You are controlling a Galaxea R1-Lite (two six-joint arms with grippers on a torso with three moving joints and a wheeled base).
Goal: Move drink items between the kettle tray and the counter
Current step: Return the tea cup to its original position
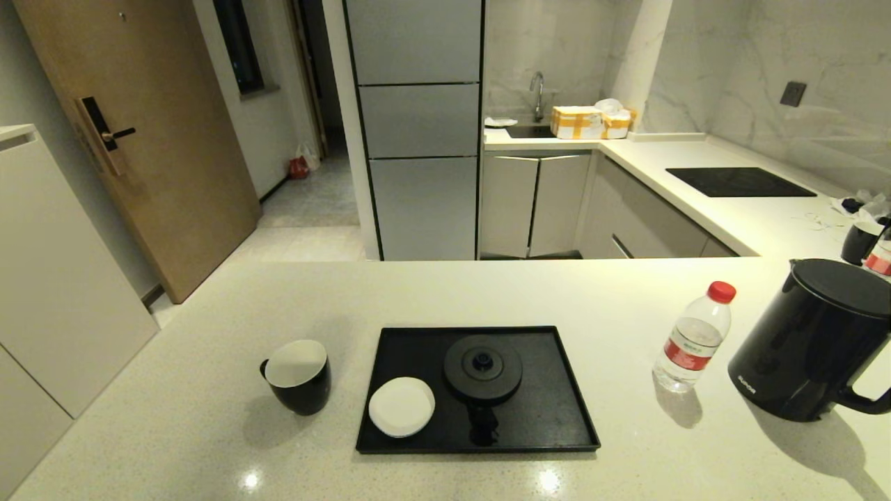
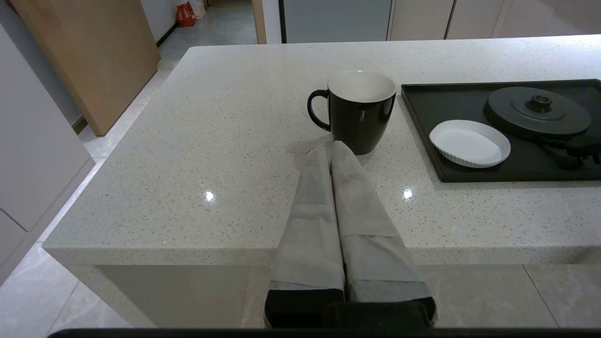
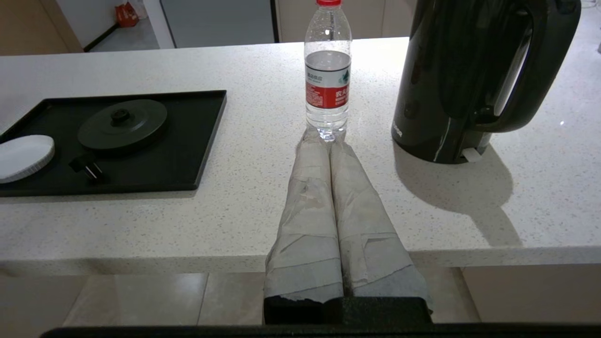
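Observation:
The black kettle tray [image 1: 557,390] lies mid-counter, carrying its round base disc [image 1: 482,367] and a white coaster [image 1: 401,406]. A black mug [image 1: 299,376] with a white inside stands on the counter [image 1: 209,431] left of the tray. Right of the tray stand the red-capped water bottle [image 1: 692,339] and the tall black kettle [image 1: 811,341]. Neither arm shows in the head view. My left gripper [image 2: 330,149] is shut and empty, held back near the counter's front edge, pointing at the mug [image 2: 360,110]. My right gripper [image 3: 327,142] is shut and empty, pointing at the bottle [image 3: 327,75], with the kettle [image 3: 469,80] beside it.
A second mug [image 1: 860,242] and bottle [image 1: 880,256] sit at the far right by crumpled paper. A black hob panel [image 1: 738,182] is set in the side counter. Yellow-taped boxes [image 1: 590,122] stand by the sink. A fridge and a wooden door stand behind.

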